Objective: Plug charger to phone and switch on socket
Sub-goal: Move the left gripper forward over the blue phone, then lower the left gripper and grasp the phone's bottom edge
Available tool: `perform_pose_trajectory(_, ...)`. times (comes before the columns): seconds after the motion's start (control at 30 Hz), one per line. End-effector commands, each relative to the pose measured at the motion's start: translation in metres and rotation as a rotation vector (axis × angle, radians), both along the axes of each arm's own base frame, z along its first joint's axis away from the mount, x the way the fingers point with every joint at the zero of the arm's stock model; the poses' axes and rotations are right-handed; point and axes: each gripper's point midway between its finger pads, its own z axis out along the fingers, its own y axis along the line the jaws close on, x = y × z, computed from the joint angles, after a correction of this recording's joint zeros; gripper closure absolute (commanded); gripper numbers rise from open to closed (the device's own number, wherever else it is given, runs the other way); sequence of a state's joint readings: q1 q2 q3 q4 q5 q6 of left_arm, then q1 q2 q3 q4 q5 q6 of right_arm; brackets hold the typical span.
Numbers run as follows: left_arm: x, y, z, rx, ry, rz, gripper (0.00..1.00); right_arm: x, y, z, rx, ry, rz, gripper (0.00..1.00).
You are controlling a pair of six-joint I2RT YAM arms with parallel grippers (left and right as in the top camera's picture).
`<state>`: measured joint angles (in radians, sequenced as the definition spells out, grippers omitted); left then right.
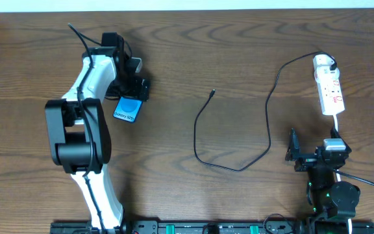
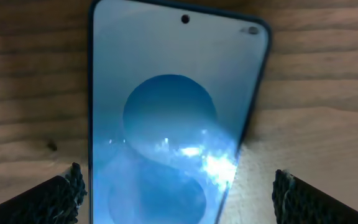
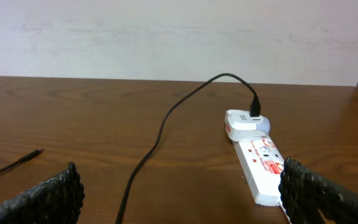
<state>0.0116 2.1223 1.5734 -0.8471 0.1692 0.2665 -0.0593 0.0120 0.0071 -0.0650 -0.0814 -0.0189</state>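
The phone (image 1: pixel 127 109) lies on the table at the left, its blue screen lit. My left gripper (image 1: pixel 132 91) hovers over its far end, open. In the left wrist view the phone (image 2: pixel 173 118) fills the middle, and the left gripper (image 2: pixel 179 196) has a fingertip on either side, clear of its edges. The socket (image 1: pixel 330 91) lies at the far right with the charger adapter (image 1: pixel 323 62) plugged in at its far end. The black charger cable (image 1: pixel 239 169) loops across the table to its plug tip (image 1: pixel 213 92). My right gripper (image 1: pixel 313 149) stands open just before the socket (image 3: pixel 263 165).
The socket's white cord (image 1: pixel 337 127) runs back along my right arm. In the right wrist view the charger cable (image 3: pixel 166 118) crosses between the right gripper's (image 3: pixel 182 193) fingers, low on the table. The table's back edge meets a pale wall (image 3: pixel 166 37).
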Motion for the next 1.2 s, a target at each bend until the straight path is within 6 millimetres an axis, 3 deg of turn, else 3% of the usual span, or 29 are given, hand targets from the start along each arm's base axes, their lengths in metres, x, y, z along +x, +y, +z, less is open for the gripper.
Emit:
perform_pose_trajectory(0.0,0.003,0.008,-0.01,0.033,0.012,-0.006,0.03,0.0,0.002,0.0,0.007,0.0,0.007,0.01)
perform_pose_trajectory(0.53,-0.006,0.007,-0.031,0.032,0.054,-0.008,0.04,0.0,0.002,0.0,0.007,0.0,0.007,0.01)
perform_pose_trajectory(1.17,-0.01,0.007,-0.031,0.031,0.071,-0.007,0.23,0.0,0.002,0.0,0.007,0.0,0.007,0.01)
